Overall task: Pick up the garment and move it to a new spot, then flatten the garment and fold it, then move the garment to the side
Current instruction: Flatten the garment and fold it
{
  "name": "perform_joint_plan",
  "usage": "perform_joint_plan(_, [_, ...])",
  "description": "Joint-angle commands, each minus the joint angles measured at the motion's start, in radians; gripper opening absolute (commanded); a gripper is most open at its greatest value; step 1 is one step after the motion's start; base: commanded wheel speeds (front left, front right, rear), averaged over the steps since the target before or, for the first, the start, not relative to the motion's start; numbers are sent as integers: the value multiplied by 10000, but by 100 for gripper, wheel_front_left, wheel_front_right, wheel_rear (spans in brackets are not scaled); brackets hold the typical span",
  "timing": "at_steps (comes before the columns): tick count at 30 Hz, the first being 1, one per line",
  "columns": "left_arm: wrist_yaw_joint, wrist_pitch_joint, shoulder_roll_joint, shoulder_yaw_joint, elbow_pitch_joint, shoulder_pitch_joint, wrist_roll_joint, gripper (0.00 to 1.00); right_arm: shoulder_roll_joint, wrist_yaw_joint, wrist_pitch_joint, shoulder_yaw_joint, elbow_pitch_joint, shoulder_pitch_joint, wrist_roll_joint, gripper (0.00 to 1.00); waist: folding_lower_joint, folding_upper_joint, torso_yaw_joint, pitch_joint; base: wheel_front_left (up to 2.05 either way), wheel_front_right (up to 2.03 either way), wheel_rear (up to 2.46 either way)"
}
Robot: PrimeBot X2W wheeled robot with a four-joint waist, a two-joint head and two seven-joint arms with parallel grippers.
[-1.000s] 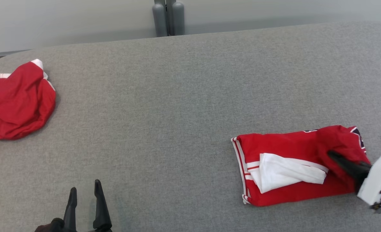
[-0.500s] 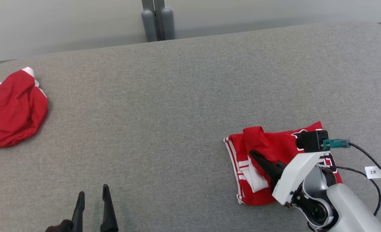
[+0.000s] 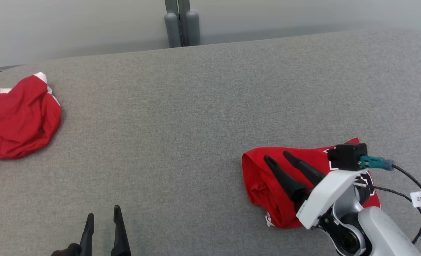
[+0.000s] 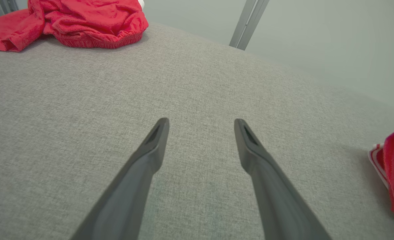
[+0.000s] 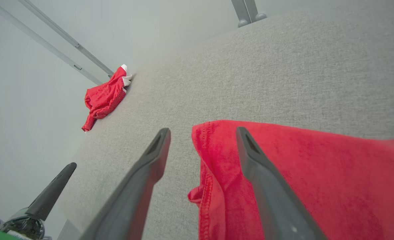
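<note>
— Jaws on the right gripper (image 3: pixel 277 156): how do they stand?

— Spread wide, with nothing pinched between them. In the right wrist view one finger lies over the red cloth and the other over bare grey beside the folded edge. I can't tell whether the tips touch the fabric.

— And the left gripper (image 3: pixel 103 211)?

— Released too, with both fingers well apart and nothing between them. It sits low at the near edge, over bare table (image 3: pixel 178 124), well apart from any cloth.

— Where is the garment (image 3: pixel 258 177)?

— On the robot's right side of the table, toward the near edge, under the right gripper. It is a folded red bundle with its rounded fold on the left. A strip of white trim peeks out at the near corner, and a dark-and-white print shows by the wrist.

— Anything else on the surface?

— A second red garment (image 3: pixel 18 121) with white trim lies crumpled at the far left edge. Grey posts (image 3: pixel 182 25) stand behind the table's far edge.
</note>
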Motion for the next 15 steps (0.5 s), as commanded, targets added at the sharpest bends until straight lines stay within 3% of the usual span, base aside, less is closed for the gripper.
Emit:
perform_joint_plan(1, [28, -27, 28, 115, -31, 134, 14, 100, -32, 4, -437, -164, -430, 333, -77, 100, 0, 0, 61, -92, 0, 0, 0])
perform_joint_plan(5, [13, -27, 28, 313, -115, 321, 7, 100, -352, 4, -1888, -690, -1877, 1353, -397, 100, 0, 0, 95, -318, 0, 0, 0])
perform_joint_plan(8, [-19, -27, 27, 452, -212, 422, -14, 100, -726, 6, -3267, -1453, -2229, 2283, -1215, 100, 0, 0, 50, -472, 0, 0, 0])
perform_joint_plan(12, [-148, -27, 28, 518, -352, 541, 98, 100, -1196, 4, -4878, -2648, -1267, 3171, -2996, 100, 0, 0, 3, -682, 0, 0, 0])
perform_joint_plan(15, [-247, -27, 30, 689, -513, 665, 348, 100, -1174, 4, -5293, -3235, -468, 3551, -3945, 100, 0, 0, -19, -953, 0, 0, 0])
